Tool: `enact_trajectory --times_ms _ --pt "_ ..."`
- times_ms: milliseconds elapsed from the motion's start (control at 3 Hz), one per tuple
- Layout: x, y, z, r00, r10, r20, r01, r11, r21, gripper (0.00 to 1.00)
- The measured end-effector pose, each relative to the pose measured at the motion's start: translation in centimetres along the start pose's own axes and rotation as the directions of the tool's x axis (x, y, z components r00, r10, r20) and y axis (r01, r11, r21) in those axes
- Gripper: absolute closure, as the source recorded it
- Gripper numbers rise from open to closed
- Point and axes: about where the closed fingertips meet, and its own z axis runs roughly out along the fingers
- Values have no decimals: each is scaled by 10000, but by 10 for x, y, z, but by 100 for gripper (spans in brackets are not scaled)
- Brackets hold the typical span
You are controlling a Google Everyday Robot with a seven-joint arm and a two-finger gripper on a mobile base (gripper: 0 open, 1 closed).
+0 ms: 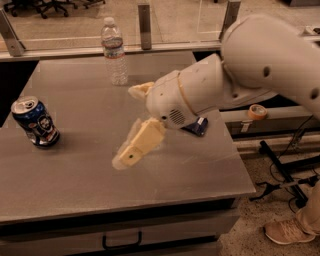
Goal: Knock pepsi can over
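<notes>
Above the bench (75, 185), gripper (131, 154) hangs low, well apart from upright pepsi can (35, 122), likely set for a sideways push. Jaws: open.

Matt plastic pincer (126, 156) over table (90, 192), seemingly metal

We saw an office-type lab: grey work table (75, 180) w/ drawer (121, 243), glass partition (175, 20), wheeled chairs (50, 6) behind it, cables (285, 170) on floor. Gripper (131, 150) hung over table's middle.
</notes>
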Motion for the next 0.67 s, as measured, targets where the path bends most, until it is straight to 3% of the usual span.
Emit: enact_trajectory --times_ms 333,667 --pt "-15 -8 65 9905 149 1367 -105 9994 -329 0" --pt "-31 -25 125 9762 82 2167 11 9991 -428 0"
